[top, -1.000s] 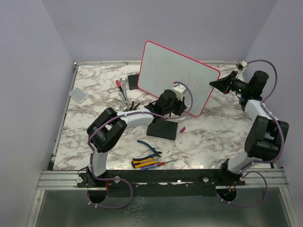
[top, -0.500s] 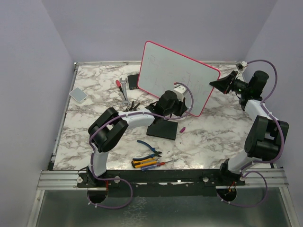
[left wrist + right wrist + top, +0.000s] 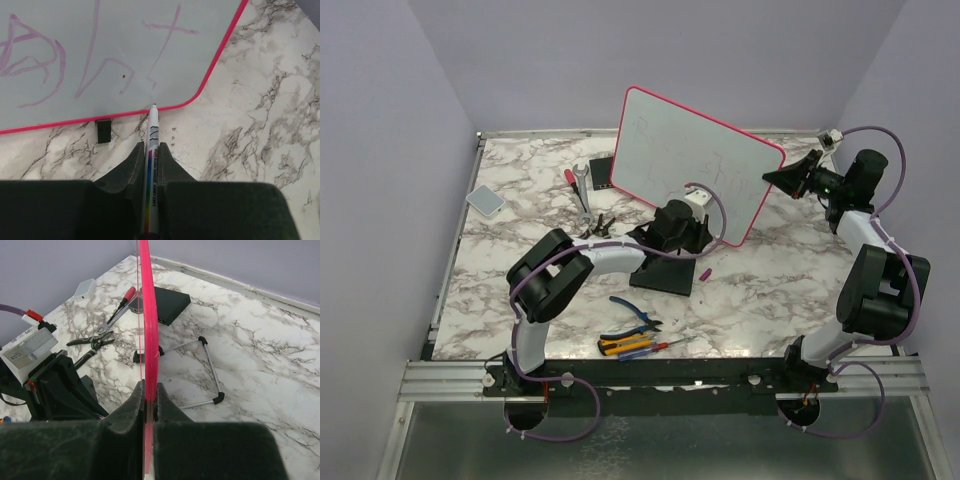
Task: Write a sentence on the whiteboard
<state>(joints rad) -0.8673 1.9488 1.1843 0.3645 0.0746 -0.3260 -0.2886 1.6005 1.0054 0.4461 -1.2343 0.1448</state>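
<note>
Our left gripper (image 3: 151, 148) sits lower than a second ago, clamping a white striped marker (image 3: 152, 125) at the bottom edge of the pink-framed whiteboard (image 3: 210, 50). The right gripper (image 3: 149, 388) pinches its frame to steady it for writing.

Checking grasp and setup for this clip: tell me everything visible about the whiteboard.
The whiteboard is a large pale board in a rounded pink-red frame, standing on edge on the marble table on a small black foot and a wire prop. Faint pinkish strokes cross its face. The right end effector clamps its side edge; a marker tip sits at its lower frame.
</note>
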